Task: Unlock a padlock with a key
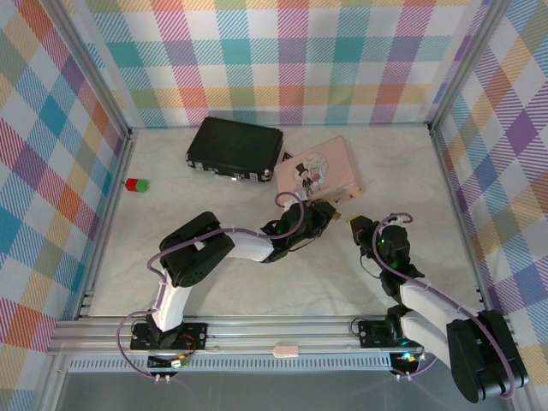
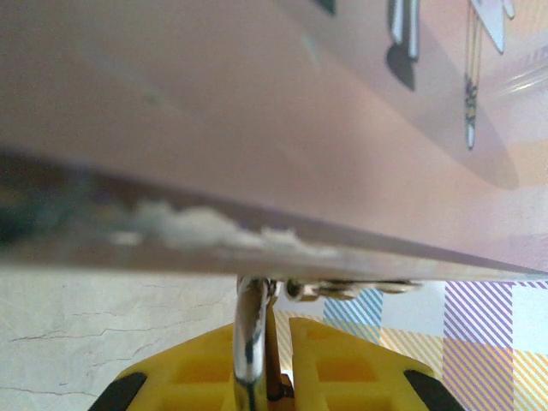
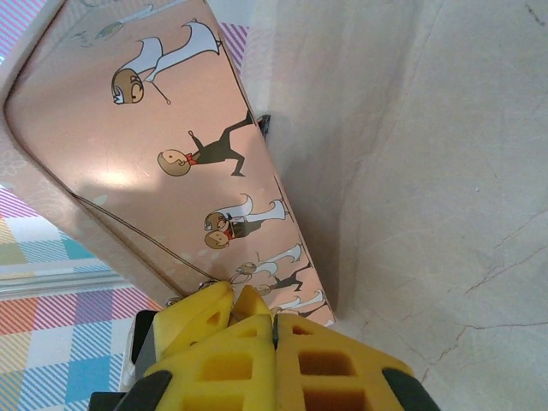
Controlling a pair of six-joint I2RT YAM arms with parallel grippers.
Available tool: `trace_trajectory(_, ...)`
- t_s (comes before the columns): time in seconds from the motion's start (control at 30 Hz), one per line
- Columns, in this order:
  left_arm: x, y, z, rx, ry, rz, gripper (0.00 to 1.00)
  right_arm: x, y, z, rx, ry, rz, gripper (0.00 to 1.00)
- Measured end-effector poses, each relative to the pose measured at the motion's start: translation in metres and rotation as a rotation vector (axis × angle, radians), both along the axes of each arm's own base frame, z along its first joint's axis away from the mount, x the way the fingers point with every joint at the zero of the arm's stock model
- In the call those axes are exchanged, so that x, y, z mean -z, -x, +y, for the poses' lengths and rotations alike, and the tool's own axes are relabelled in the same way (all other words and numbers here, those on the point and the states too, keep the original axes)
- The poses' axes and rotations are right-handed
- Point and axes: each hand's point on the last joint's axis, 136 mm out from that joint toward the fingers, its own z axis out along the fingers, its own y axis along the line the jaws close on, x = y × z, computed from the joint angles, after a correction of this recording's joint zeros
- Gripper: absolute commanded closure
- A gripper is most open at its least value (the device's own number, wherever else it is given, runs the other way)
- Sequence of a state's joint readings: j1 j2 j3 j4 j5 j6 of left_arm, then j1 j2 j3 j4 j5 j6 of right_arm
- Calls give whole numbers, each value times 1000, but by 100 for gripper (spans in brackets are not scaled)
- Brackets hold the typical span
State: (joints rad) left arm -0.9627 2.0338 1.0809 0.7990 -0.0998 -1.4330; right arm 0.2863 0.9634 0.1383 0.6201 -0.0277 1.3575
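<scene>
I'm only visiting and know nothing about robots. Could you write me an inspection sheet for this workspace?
Surface: pale, veined table.
Job's things: padlock hanging at the edge of the pink box.
Clutter: black case; red-green block.
Grippers: left gripper, fingers closed on the padlock's shackle; right gripper, fingers shut, close to the pink box.
Cables: purple cables run along both arms.
Surroundings: plaid walls.

I see my left arm (image 1: 195, 255) and right arm (image 1: 419, 301) built of black housings and white links, lilac cables (image 1: 155, 267) looping along both. The left gripper (image 2: 281, 330) and right gripper (image 3: 272, 321) carry yellow moulded fingers (image 3: 330, 368) with square pockets and black corner pads.
</scene>
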Motion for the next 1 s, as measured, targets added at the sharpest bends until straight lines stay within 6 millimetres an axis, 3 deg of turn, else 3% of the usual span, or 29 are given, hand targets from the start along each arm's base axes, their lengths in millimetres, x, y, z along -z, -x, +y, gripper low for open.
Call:
trace_trajectory(0.5,0,-2,2,-23,4,3,100,0,-2,5,-13,-3,-9,100)
trace_trajectory(1.0,4,-2,2,-18,-38,-3,100,-14,7,3,-15,13,-45,100)
